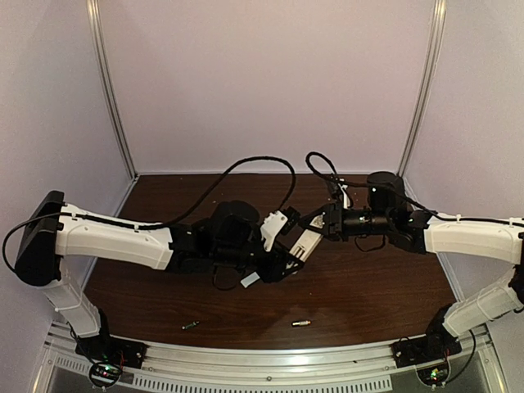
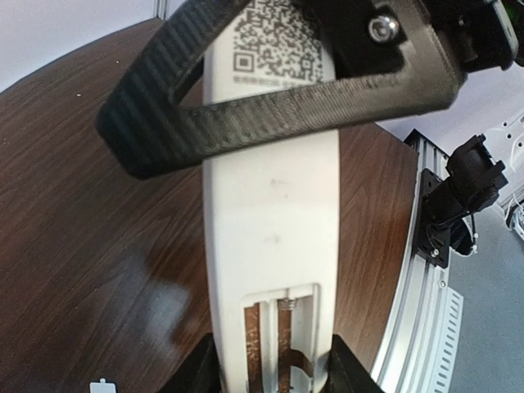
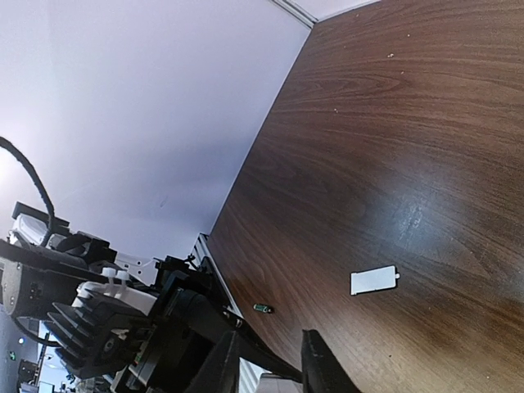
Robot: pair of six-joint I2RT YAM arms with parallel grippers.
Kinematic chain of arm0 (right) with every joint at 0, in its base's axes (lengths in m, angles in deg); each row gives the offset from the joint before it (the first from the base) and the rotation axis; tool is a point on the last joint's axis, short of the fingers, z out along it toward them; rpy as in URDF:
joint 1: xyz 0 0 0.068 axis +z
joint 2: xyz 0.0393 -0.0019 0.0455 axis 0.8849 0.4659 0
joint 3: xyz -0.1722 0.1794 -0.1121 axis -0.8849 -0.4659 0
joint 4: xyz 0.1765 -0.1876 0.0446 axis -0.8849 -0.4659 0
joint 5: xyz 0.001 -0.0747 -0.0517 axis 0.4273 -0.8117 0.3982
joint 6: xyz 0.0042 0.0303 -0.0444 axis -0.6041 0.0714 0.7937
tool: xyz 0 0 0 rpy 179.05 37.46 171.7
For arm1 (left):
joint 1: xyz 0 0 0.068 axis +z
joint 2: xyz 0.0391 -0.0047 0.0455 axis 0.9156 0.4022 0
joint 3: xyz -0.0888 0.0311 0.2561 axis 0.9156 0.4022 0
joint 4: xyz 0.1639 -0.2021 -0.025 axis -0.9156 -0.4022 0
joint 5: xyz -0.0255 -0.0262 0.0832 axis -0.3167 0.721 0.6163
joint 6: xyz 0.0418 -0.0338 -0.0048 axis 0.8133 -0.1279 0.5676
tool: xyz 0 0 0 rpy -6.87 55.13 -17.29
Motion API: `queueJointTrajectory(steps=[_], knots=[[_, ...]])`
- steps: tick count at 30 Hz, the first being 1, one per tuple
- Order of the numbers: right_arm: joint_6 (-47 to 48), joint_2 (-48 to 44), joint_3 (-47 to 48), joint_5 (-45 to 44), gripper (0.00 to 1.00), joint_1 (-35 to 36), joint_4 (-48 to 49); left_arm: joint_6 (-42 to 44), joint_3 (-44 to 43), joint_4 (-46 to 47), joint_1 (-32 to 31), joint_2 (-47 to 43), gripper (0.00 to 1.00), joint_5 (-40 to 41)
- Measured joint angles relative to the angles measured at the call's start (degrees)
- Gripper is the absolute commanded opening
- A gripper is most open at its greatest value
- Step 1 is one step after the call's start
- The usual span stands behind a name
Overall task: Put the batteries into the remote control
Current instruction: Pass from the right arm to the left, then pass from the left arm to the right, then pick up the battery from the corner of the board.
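Two arms, top view: reaching inward and meeting above the middle of the tabletop (image 1: 368,286).
Remote (image 1: 305,243): hanging tilted in the air between the two end effectors, clear of the tabletop.
Left end effector (image 1: 288,260): holding the remote's nearer end.
Right end effector (image 1: 322,227): sitting at the remote's farther end.
Batteries: both lying loose near the tabletop's front edge, one (image 1: 191,326) to the left, the other (image 1: 301,322) to the right, well apart, neither in the remote.
Cover (image 1: 250,280): showing as a small white piece just beside the left end effector.
Left wrist view, left fingers (image 2: 201,372): pressing on both long edges of the remote, closed on it.
Compartment (image 2: 282,344): standing open, showing copper contacts.
Right finger (image 2: 286,106): crossing the remote's back just below the QR label (image 2: 274,37).
Right wrist view, right fingers (image 3: 225,364): standing a little apart with a white sliver showing between them; I cannot tell whether they are gripping.
Tabletop below: one battery (image 3: 262,309) lying near the edge, the cover (image 3: 372,280) lying flat, apart from it.
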Motion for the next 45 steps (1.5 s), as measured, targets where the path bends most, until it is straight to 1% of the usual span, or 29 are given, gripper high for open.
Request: queueJointTrajectory(steps=[1,4,7,12,16,19,20,21,23,24,25,28,31,33,35,38,41,45], knots=[[-0.04,0.00,0.00,-0.28,0.26,0.00,0.17,-0.37,0.00,0.07,0.00,0.00,0.18,0.02],[-0.20,0.00,0.00,-0.87,0.40,0.00,0.33,-2.08,-0.02,0.42,0.00,0.00,0.17,0.72],[-0.98,0.00,-0.02,-1.14,0.42,0.00,1.01,-4.85,-0.02,0.81,0.02,0.00,0.16,2.05],[-1.55,-0.11,-0.31,-1.75,0.34,0.00,2.27,-9.92,0.42,2.73,0.20,0.00,0.15,4.70],[-2.16,-0.17,-0.61,-2.54,0.31,-0.07,2.93,-11.30,0.46,3.76,0.24,0.00,0.15,4.94],[-2.54,-0.17,-0.68,-2.60,0.23,-0.07,3.54,-11.89,0.46,4.46,0.35,0.00,0.16,4.46],[-2.64,-0.17,-0.68,-2.69,0.18,-0.07,3.61,-11.96,0.46,4.59,0.39,0.00,0.20,4.26],[-2.78,-0.17,-0.68,-2.84,0.11,-0.13,3.65,-12.07,0.46,4.72,0.42,0.00,0.27,4.00],[-2.69,-0.17,-0.72,-3.26,0.03,-0.15,3.61,-12.11,0.46,4.63,0.46,0.00,0.52,3.87],[-2.89,-0.15,-0.79,-3.45,0.00,-0.15,3.56,-12.04,0.44,4.50,0.52,0.00,0.61,3.72],[-2.75,-0.15,-0.79,-3.56,0.00,-0.13,3.50,-11.72,0.39,4.26,0.59,0.00,0.67,3.54],[-2.45,-0.24,-0.79,-3.37,0.00,-0.37,3.41,-10.91,0.28,2.27,1.03,-0.46,0.76,2.71],[-1.95,-1.05,-0.83,-3.13,0.00,-1.57,2.27,-9.90,0.57,-3.10,1.79,-2.97,0.83,2.82],[-1.27,-2.16,-1.01,-3.17,0.00,-2.99,1.46,-8.98,1.53,-7.89,2.34,-6.67,0.84,3.08],[-0.55,-3.52,-1.09,-3.17,0.00,-4.37,0.35,-8.15,2.36,-12.61,2.62,-10.43,0.82,3.10],[0.61,-5.20,-1.36,-3.15,0.00,-5.84,-0.76,-7.21,2.82,-21.92,2.71,-15.34,0.70,2.56],[1.20,-6.25,-2.27,-3.06,0.00,-6.29,-1.49,-7.32,3.56,-31.32,2.71,-17.49,0.59,2.01],[1.66,-6.45,-3.80,-2.49,0.00,-6.51,-1.77,-8.28,4.35,-45.03,2.71,-16.94,0.51,1.77]])
